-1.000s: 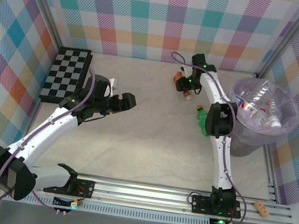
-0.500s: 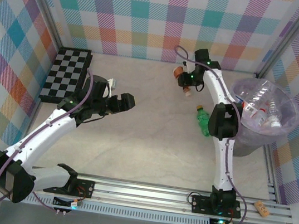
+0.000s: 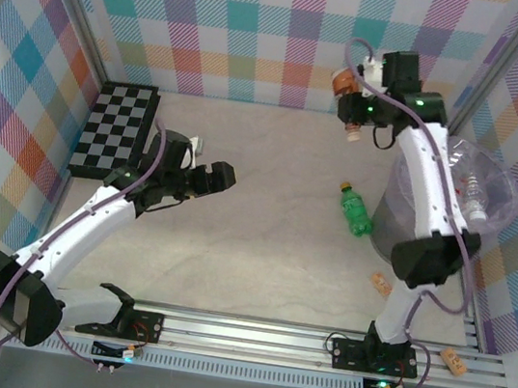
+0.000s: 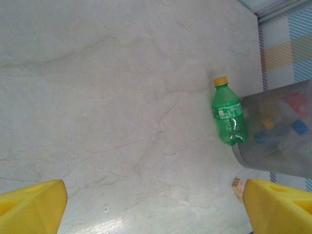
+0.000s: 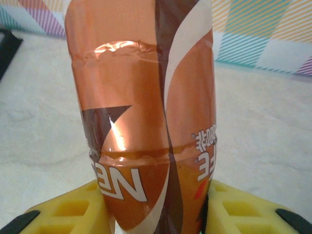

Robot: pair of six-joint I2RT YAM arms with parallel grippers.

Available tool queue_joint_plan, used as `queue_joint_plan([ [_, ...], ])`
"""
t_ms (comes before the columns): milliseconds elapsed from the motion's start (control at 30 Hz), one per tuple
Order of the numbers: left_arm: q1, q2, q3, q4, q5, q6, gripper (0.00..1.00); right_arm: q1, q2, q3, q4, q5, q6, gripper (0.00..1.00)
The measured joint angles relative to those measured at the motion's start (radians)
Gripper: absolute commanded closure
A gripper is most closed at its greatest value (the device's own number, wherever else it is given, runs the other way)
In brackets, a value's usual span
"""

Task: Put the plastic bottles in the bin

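Note:
My right gripper [image 3: 354,108] is raised near the back wall, left of the bin, and is shut on an orange-brown wrapped plastic bottle [image 3: 343,82]. In the right wrist view that bottle [image 5: 141,112] stands between the yellow fingers [image 5: 73,212]. A green bottle [image 3: 355,210] with a yellow cap lies on the table against the foot of the grey bin [image 3: 395,229]. The bin holds several clear bottles [image 3: 473,201]. My left gripper [image 3: 209,175] hovers open over the left middle of the table. Its wrist view shows the green bottle [image 4: 227,117] and the bin [image 4: 282,141].
A black-and-white chessboard [image 3: 117,129] lies at the back left. A small tan cork piece [image 3: 381,284] sits on the table near the bin's foot, and another [image 3: 454,359] rests on the front rail. Checked walls close in the table.
My right gripper closed on the orange-brown bottle, lifted it off the table and carried it up and to the right. The left arm stayed still.

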Motion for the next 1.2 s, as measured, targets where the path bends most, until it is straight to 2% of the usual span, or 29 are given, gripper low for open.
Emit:
queue_joint_plan([
  [133, 0.0, 0.035, 0.001, 0.004, 0.006, 0.0, 0.07, -0.018, -0.134, 0.014, -0.094, 0.049, 0.034, 0.59],
  [300, 0.0, 0.064, 0.013, 0.011, 0.024, 0.003, 0.07, -0.09, -0.256, 0.04, -0.222, 0.127, 0.085, 0.6],
  [400, 0.0, 0.081, 0.03, 0.024, 0.035, 0.004, 0.08, -0.169, -0.315, 0.062, -0.29, 0.169, 0.109, 0.61],
  [567, 0.0, 0.111, 0.062, 0.029, 0.058, 0.015, 0.08, -0.359, -0.403, 0.056, -0.359, 0.201, 0.132, 0.62],
  [867, 0.004, 0.129, 0.085, 0.025, 0.078, 0.054, 0.08, -0.62, -0.555, -0.195, -0.34, 0.142, 0.146, 0.62],
  [1000, 0.007, 0.134, 0.085, 0.026, 0.08, 0.061, 0.08, -0.655, -0.552, -0.323, -0.297, 0.097, 0.166, 0.63],
  [1200, 0.009, 0.142, 0.085, 0.026, 0.08, 0.063, 0.08, -0.655, -0.527, -0.411, -0.221, 0.015, 0.206, 0.62],
])
